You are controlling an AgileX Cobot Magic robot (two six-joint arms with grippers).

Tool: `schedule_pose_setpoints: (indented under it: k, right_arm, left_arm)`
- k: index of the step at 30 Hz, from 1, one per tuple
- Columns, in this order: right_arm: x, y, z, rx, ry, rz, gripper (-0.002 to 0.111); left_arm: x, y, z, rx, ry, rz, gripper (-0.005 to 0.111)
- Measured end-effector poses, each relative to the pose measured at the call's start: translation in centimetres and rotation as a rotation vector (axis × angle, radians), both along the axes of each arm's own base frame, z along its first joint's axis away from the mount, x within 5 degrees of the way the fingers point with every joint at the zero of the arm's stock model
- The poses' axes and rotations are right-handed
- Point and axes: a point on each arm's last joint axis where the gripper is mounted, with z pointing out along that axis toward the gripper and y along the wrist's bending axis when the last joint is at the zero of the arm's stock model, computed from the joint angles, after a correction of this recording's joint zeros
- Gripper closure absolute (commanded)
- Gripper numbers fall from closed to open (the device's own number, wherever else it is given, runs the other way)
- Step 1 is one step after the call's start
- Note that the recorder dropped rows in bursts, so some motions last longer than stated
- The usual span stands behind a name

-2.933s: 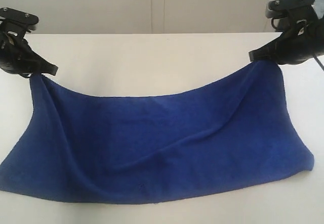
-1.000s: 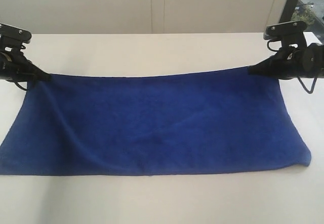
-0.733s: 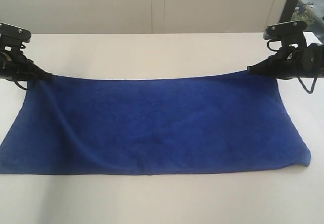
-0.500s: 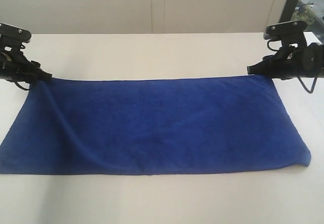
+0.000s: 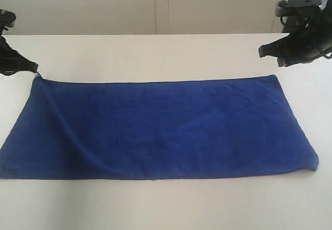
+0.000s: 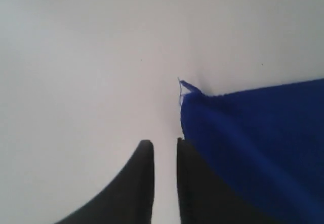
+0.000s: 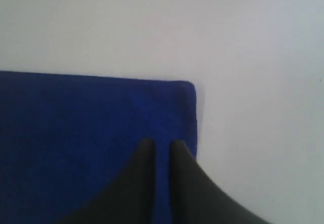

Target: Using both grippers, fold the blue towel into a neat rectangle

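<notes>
The blue towel point(image 5: 161, 126) lies spread flat on the white table point(image 5: 155, 53) as a long rectangle, with a soft diagonal crease near its left end. My left gripper point(image 5: 33, 67) hovers just off the towel's far left corner point(image 6: 188, 90); its jaws point(image 6: 163, 144) stand a little apart with only bare table between them. My right gripper point(image 5: 262, 51) hangs above and behind the far right corner point(image 7: 187, 90). Its jaws point(image 7: 159, 144) are slightly parted and hold nothing, with the towel point(image 7: 76, 123) showing below the gap.
Bare white tabletop point(image 5: 166, 204) surrounds the towel on all sides. A pale wall point(image 5: 155, 7) rises behind the table's far edge. The right arm's black body and cable point(image 5: 306, 38) sit at the far right.
Both grippers have let go of the towel's far corners and drawn back, the right one also sinking a little. The far edge has dropped flat onto the table.
</notes>
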Motion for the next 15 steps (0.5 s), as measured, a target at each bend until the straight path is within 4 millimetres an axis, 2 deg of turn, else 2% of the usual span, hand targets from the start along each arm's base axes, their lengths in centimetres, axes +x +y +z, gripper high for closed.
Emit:
schedule_pose_setpoints:
  k: [2, 6, 10, 15]
  right_arm:
    - [0.5, 0.2, 0.8, 0.03, 0.018, -0.008, 0.108]
    - [1.7, 0.3, 0.3, 0.053, 0.031, -0.017, 0.108]
    - [2.7, 0.3, -2.7, 0.054, 0.082, -0.021, 0.108]
    - [3.5, 0.3, -6.8, 0.052, 0.139, -0.028, 0.108]
  left_arm:
    - [-0.5, -0.1, 0.0, -0.035, 0.055, 0.03, 0.107]
    - [-1.4, -0.3, -0.7, -0.112, 0.18, 0.084, 0.107]
    - [-2.0, -0.8, -1.2, -0.202, 0.259, 0.126, 0.107]
    - [-2.3, -1.6, -2.0, -0.235, 0.33, 0.12, 0.107]
